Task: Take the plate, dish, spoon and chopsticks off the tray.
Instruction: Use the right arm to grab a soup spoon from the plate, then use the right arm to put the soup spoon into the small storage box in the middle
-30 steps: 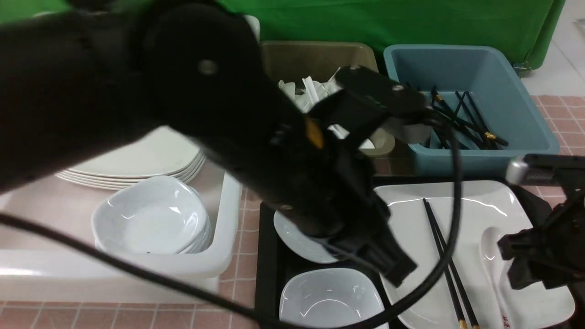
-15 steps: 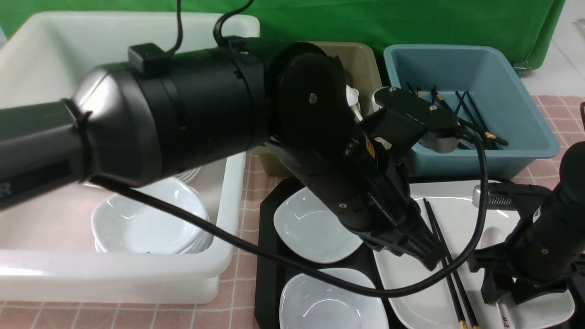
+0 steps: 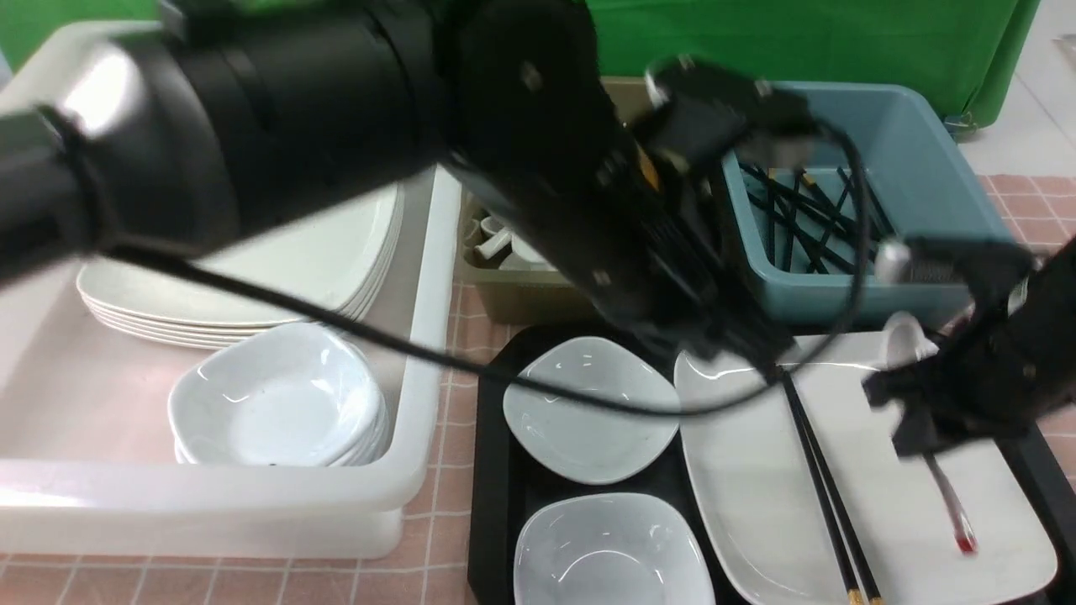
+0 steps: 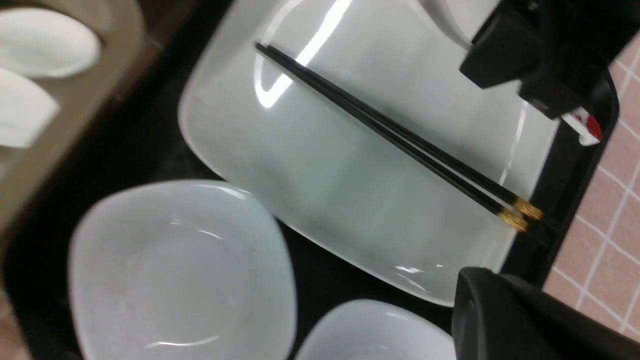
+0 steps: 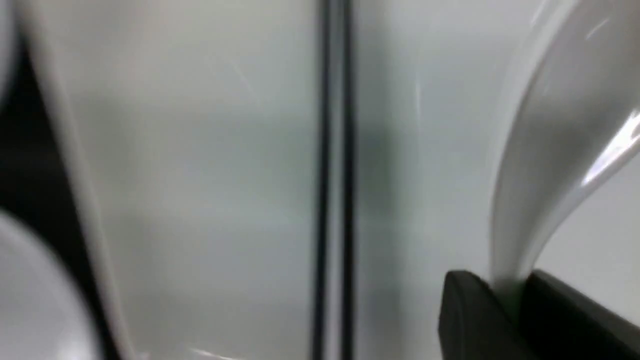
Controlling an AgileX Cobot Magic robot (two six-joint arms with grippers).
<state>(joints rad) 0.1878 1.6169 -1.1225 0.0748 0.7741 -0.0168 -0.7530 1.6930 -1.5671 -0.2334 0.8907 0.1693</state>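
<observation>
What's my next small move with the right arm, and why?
I'd probably lift the right pincer a little more before travelling. It has the spoon pinched between its jaws, apparently raised over the plate, and the chopsticks lie close by on that plate.

Beyond the fingers hangs a green cloth (image 3: 799, 42) — pale tiles (image 3: 1034, 118) beside it — while pink, white-lined checks (image 3: 437, 496) cover the worktop.

Spoon (image 3: 950, 496), white, red-marked handle: closed upon by right tool (image 3: 915, 433) and lifted off the plate (image 3: 866, 470). Left tool (image 3: 777, 361): shifted, drawn nearer the blue bin (image 3: 874, 294).
</observation>
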